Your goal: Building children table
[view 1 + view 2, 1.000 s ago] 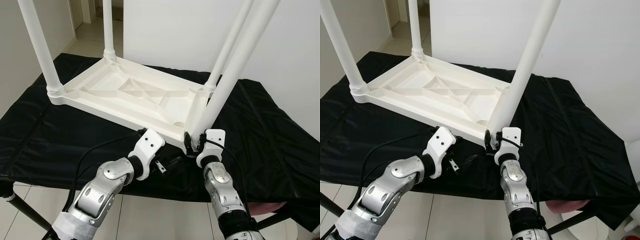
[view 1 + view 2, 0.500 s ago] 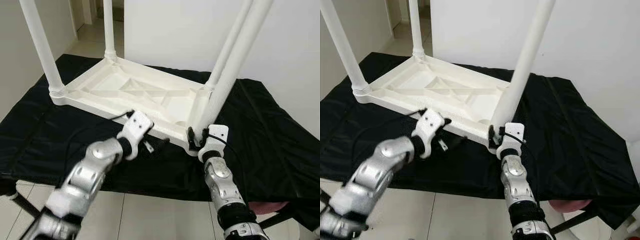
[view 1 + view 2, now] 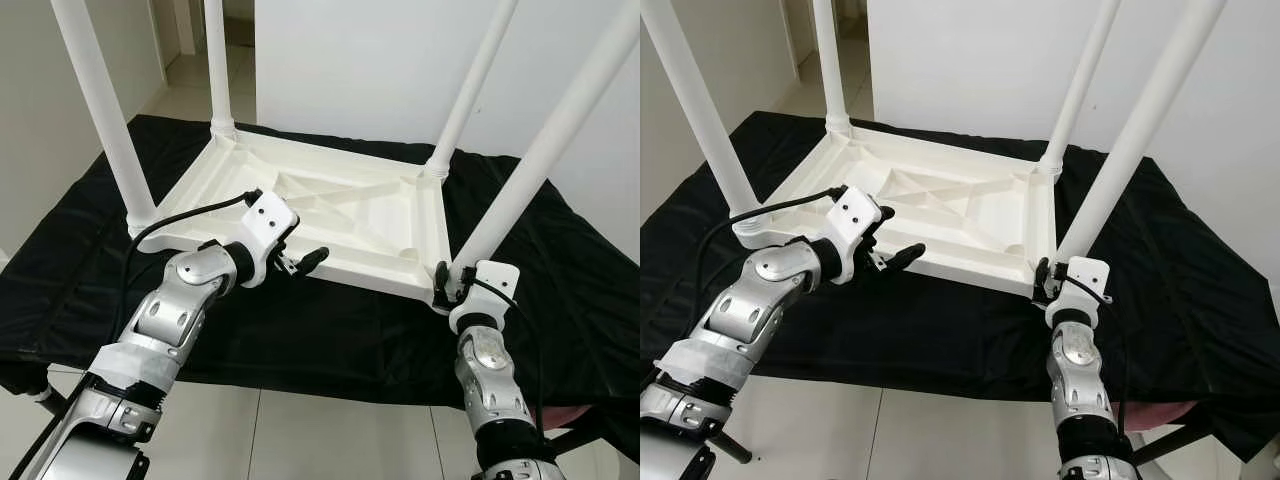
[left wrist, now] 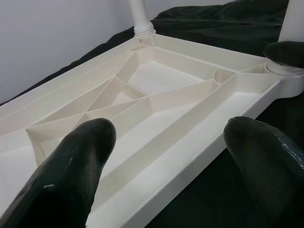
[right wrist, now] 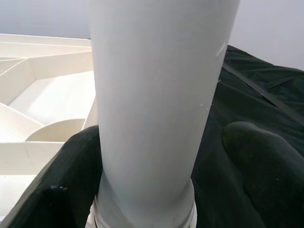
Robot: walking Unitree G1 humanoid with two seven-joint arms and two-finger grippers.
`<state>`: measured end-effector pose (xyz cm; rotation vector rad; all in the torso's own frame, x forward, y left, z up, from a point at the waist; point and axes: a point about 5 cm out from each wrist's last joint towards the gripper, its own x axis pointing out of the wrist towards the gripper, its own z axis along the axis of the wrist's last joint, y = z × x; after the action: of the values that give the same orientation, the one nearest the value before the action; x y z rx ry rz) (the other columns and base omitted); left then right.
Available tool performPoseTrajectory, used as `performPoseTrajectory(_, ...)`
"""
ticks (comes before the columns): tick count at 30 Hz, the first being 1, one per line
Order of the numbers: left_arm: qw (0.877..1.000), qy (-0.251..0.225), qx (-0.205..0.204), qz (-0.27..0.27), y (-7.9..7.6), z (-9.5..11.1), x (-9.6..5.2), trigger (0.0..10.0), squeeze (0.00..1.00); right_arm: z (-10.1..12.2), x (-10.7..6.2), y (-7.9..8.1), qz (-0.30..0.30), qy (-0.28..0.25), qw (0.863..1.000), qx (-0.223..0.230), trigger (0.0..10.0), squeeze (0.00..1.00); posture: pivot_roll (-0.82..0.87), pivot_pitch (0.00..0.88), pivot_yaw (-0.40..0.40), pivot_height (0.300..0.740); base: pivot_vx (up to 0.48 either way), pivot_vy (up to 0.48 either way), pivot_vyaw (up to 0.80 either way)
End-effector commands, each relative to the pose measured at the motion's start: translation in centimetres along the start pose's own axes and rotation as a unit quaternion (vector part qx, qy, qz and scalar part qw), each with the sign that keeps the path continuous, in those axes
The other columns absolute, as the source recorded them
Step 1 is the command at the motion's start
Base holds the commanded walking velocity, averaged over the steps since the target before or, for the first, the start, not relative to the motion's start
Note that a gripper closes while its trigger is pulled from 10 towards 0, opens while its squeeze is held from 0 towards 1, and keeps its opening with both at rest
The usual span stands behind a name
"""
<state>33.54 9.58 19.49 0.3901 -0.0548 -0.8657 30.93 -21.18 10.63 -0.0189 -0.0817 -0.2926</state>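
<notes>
We record one white table top [image 3: 330, 215], upside down on a black cloth [image 3: 560, 290], ribbed underside up, with four white legs standing upright at its corners. Our left gripper [image 3: 300, 262] hovers at the near long edge, fingers spread wide, holding nothing. Our right gripper [image 5: 156, 180] sits at the base of the near right leg [image 3: 540, 170], one finger on either side; we cannot tell whether it clamps the leg.

Smooth white plastic tabletop [image 3: 340, 215] and legs [image 3: 530, 170] — faintly glossy — on creased, slightly sheeny black cloth [image 3: 330, 325].
</notes>
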Motion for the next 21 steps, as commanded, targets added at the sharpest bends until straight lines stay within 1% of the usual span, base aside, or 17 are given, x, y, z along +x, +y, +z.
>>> performPoseTrajectory(1,1.000,0.005,0.011,-0.014,0.1,-0.1,0.5,10.0,0.00,-1.6,-0.7,-3.1,-0.057,0.036,0.998,-0.013,10.0,0.00,0.02,0.000,-0.031,0.740,0.000,0.000,0.00)
performPoseTrajectory(2,1.000,0.005,0.011,-0.014,0.1,-0.1,0.5,10.0,0.00,-1.6,-0.7,-3.1,-0.057,0.036,0.998,-0.013,10.0,0.00,0.02,0.000,-0.031,0.740,0.000,0.000,0.00)
performPoseTrajectory(5,1.000,0.005,0.015,-0.020,0.4,-0.3,0.9,10.0,0.00,-1.5,-0.7,-5.0,-0.087,0.034,0.995,-0.022,10.0,0.00,0.01,0.000,-0.022,0.740,0.000,0.000,0.00)
performPoseTrajectory(10,1.000,0.005,0.018,-0.024,0.5,-0.4,1.1,10.0,0.00,-1.3,-0.7,-5.5,-0.096,0.030,0.995,-0.026,10.0,0.00,0.01,0.000,-0.020,0.740,0.000,0.000,0.00)
performPoseTrajectory(11,0.999,0.009,0.024,-0.024,0.5,-0.5,1.2,10.0,0.00,-1.3,-0.8,-5.7,-0.100,0.031,0.994,-0.028,10.0,0.00,0.01,0.000,-0.018,0.740,0.000,0.000,0.00)
performPoseTrajectory(14,0.999,0.013,0.028,-0.025,0.5,-0.6,1.3,10.0,0.00,-1.4,-0.9,-5.8,-0.102,0.032,0.994,-0.029,10.0,0.00,0.01,0.000,-0.016,0.740,0.000,0.000,0.00)
performPoseTrajectory(17,0.998,0.036,0.035,-0.044,0.3,-1.7,1.6,10.0,0.00,-1.2,-1.2,-4.7,-0.077,0.022,0.997,-0.016,10.0,0.00,0.00,0.000,-0.013,0.740,0.000,0.000,0.00)
performPoseTrajectory(20,0.997,0.042,0.034,-0.050,0.2,-2.0,1.7,10.0,0.00,-1.1,-1.3,-4.4,-0.068,0.018,0.997,-0.011,10.0,0.00,0.00,0.000,-0.013,0.740,0.000,0.000,0.00)
performPoseTrajectory(21,0.996,0.051,0.037,-0.055,0.0,-2.5,1.8,10.0,0.00,-0.9,-1.3,-3.9,-0.055,0.013,0.998,-0.005,10.0,0.00,0.00,0.000,-0.013,0.740,0.000,0.000,0.00)
